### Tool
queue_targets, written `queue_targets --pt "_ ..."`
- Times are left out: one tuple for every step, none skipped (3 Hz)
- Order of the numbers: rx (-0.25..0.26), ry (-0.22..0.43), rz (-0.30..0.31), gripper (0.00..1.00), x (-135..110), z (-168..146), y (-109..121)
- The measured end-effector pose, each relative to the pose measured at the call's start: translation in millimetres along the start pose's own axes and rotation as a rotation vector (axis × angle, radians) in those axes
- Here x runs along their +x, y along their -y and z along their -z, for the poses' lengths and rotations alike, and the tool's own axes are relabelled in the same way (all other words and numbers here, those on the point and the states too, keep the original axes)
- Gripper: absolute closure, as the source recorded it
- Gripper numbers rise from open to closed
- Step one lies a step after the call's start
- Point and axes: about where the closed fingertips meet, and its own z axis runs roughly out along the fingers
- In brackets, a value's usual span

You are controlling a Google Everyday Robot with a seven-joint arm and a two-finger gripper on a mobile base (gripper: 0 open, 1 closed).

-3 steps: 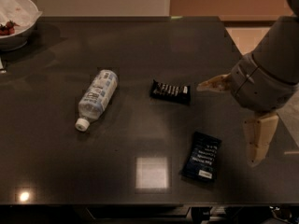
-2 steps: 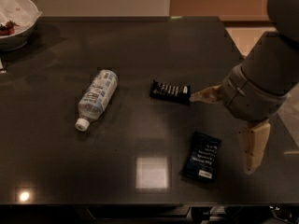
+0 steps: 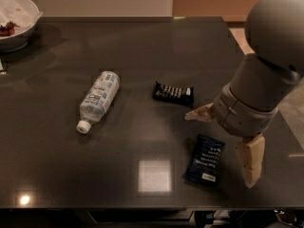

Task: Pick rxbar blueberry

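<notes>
A broad dark table (image 3: 142,46) with a smooth, glossy top fills the view, its near edge running along the bottom and its right edge meeting pale floor. The rounded grey arm (image 3: 266,65) reaches in from the right, and its gripper (image 3: 219,150) hangs over the near right corner with its two tan fingers spread wide, holding nothing. A white bowl (image 3: 16,23) sits at the far left corner. A clear plastic water bottle (image 3: 98,99) lies on its side left of centre, with open tabletop around it. The rxbar blueberry (image 3: 205,159), a flat dark blue wrapper, lies near the front edge between the fingers. A black bar wrapper (image 3: 174,92) lies mid-table.
</notes>
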Motion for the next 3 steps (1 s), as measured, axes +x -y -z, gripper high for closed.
queue_targets --pt "-0.026 -0.001 0.025 0.0 0.2 -10.8 -2.1" --pt "-0.037 -0.002 0.038 0.0 0.2 -19.3 -1.8" --pt "-0.037 -0.012 0.052 0.16 0.0 -24.4 -1.3"
